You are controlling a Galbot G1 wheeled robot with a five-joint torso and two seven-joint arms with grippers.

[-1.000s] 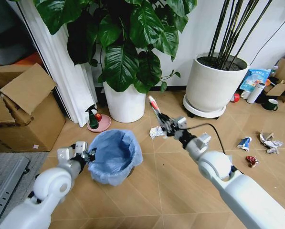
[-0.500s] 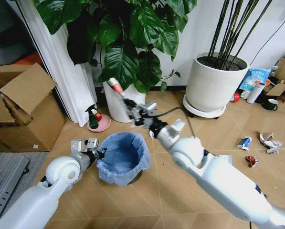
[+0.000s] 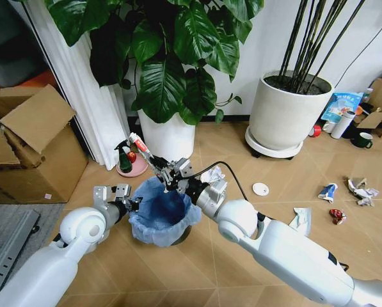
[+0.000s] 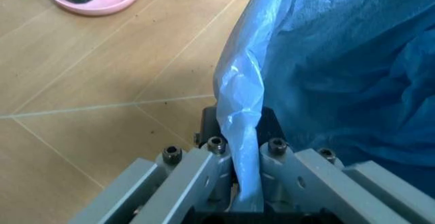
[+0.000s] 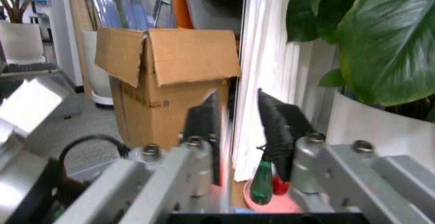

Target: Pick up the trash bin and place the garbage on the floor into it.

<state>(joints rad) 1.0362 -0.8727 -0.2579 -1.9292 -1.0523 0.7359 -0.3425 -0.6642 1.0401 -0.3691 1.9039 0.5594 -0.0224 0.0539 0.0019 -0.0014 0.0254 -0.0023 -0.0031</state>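
Observation:
The trash bin [image 3: 164,214], dark with a crinkled light-blue bag [image 4: 340,56], stands on the floor in front of me. My left gripper [image 3: 122,197] [image 4: 246,147] is shut on its near-left rim, pinching the bag. Over the bin's far rim, my right gripper [image 3: 169,177] [image 5: 237,99] is opening around a thin white tube with a red tip [image 3: 144,152], which slants up to the left. Other garbage lies on the tiles: a white tissue [image 3: 214,173], a white disc [image 3: 260,189], a paper scrap [image 3: 301,219], a blue wrapper [image 3: 327,192], a red wrapper [image 3: 337,216] and crumpled paper [image 3: 362,190].
Two large white plant pots [image 3: 168,137] [image 3: 286,118] stand at the wall. A green spray bottle [image 3: 124,160] sits on a pink dish [image 3: 138,170] beside the bin. A cardboard box [image 3: 34,150] is at the left. A white flask [image 3: 343,125] and a dark mug [image 3: 362,141] are far right.
My right arm has swung left with the tube, from above the middle of the floor to above the bin's far rim. The left gripper keeps its hold on the rim.

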